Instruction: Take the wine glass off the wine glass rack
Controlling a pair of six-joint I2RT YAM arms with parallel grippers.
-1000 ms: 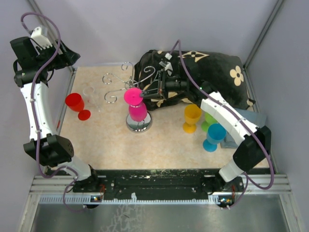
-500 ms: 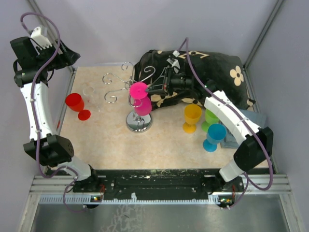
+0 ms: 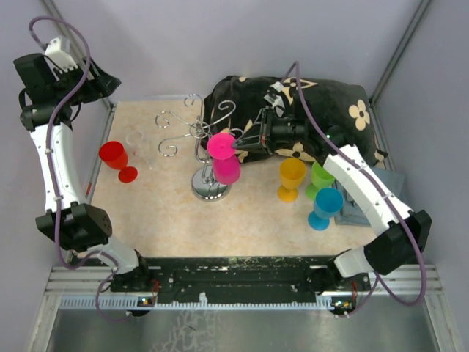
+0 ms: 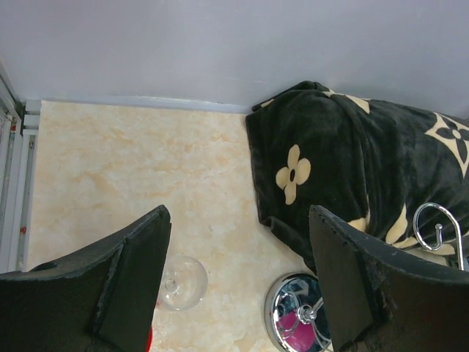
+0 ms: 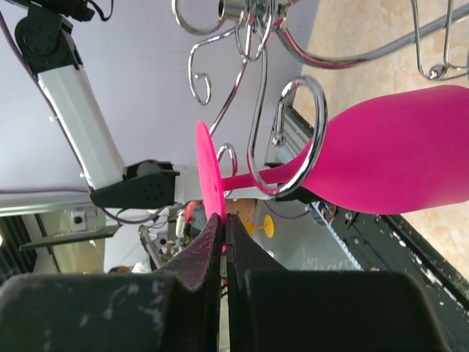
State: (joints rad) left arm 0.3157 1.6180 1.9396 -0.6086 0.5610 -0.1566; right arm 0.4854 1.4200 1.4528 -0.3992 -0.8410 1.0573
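Note:
The pink wine glass (image 3: 223, 152) hangs upside down on the silver wine glass rack (image 3: 210, 187), which has a round chrome base and curled hook arms. In the right wrist view its stem passes through a hook loop (image 5: 297, 139), with the pink bowl (image 5: 396, 161) to the right. My right gripper (image 3: 242, 144) is shut on the edge of the glass's flat foot (image 5: 209, 183); its jaws meet there (image 5: 223, 220). My left gripper (image 3: 101, 85) is open and empty, high at the far left. From above it (image 4: 239, 213) sees the rack base (image 4: 297, 312).
A red glass (image 3: 116, 158) and a clear glass (image 3: 139, 143) stand left of the rack. Yellow (image 3: 291, 176), green (image 3: 319, 176) and blue (image 3: 325, 205) glasses stand to the right. A black flowered blanket (image 3: 315, 110) lies at the back right.
My right gripper has moved to the right and a little nearer, carrying the pink glass's foot with it. The glass has shifted right along the rack. The left arm has barely moved.

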